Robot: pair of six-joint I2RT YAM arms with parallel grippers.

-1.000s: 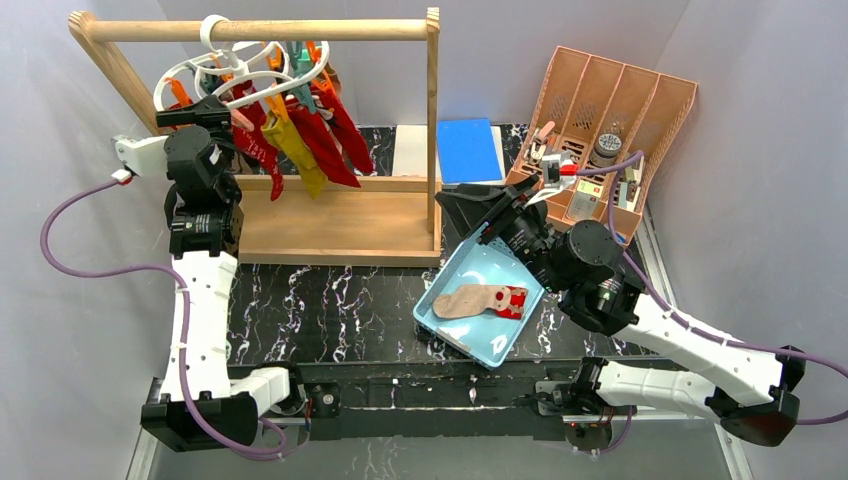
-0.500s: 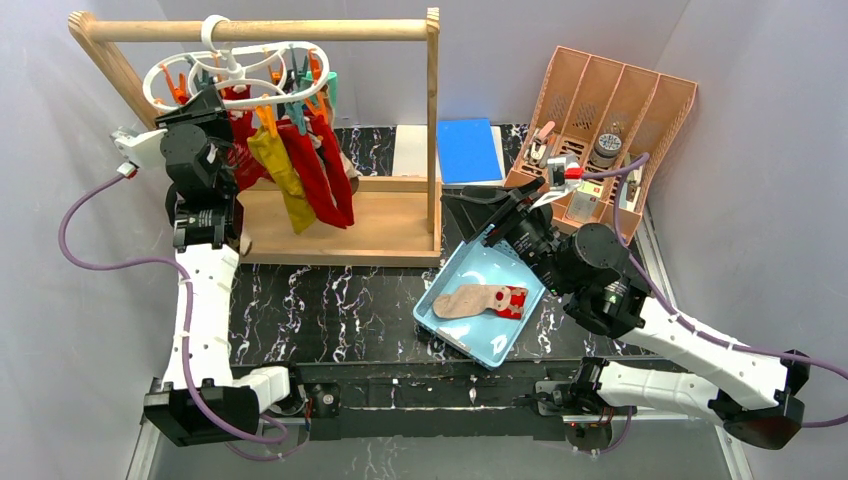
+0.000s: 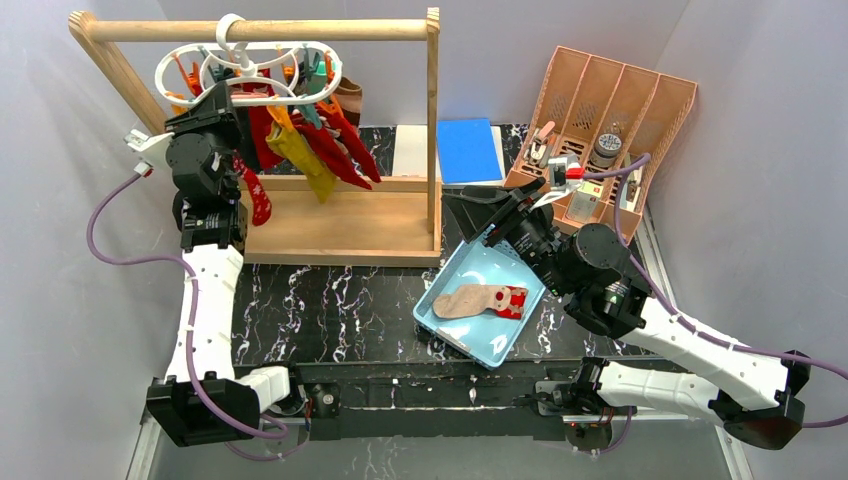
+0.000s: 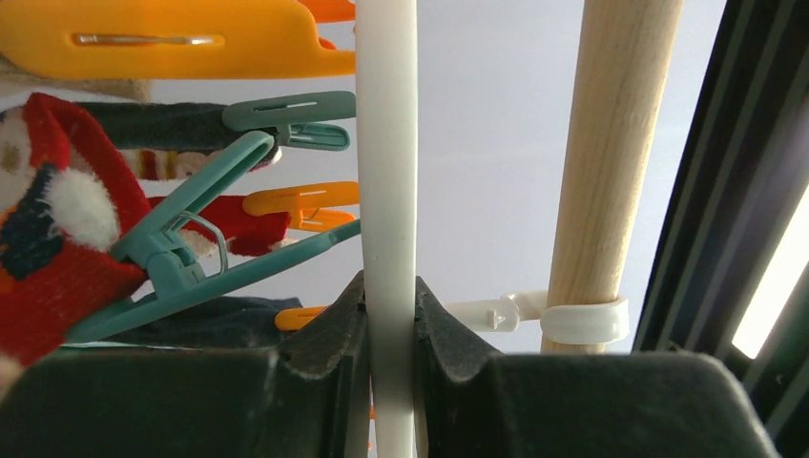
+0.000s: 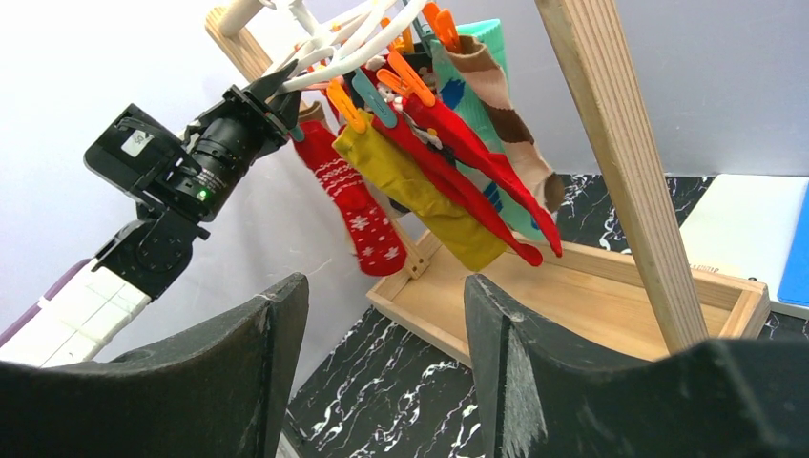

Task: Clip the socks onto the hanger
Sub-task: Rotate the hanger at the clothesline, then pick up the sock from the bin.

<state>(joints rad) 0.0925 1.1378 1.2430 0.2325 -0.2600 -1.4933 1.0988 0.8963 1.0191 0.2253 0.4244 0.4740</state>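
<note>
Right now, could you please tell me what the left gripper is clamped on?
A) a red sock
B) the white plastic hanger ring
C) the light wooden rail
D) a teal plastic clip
B: in the wrist view, the left gripper pinches the white plastic hanger ring from both sides.

Glossy plastic, soft cloth, pale wood.
The hanger (image 4: pixel 386 191) was glossy white plastic, its clips (image 4: pixel 157 260) smooth plastic with metal springs; the socks (image 5: pixel 358 215) below the bar of the wooden frame (image 3: pixel 432 130) were fuzzy knitted cloth, the frame itself matt bare wood, the table (image 3: pixel 340 290) in front of it glossy like marble.
</note>
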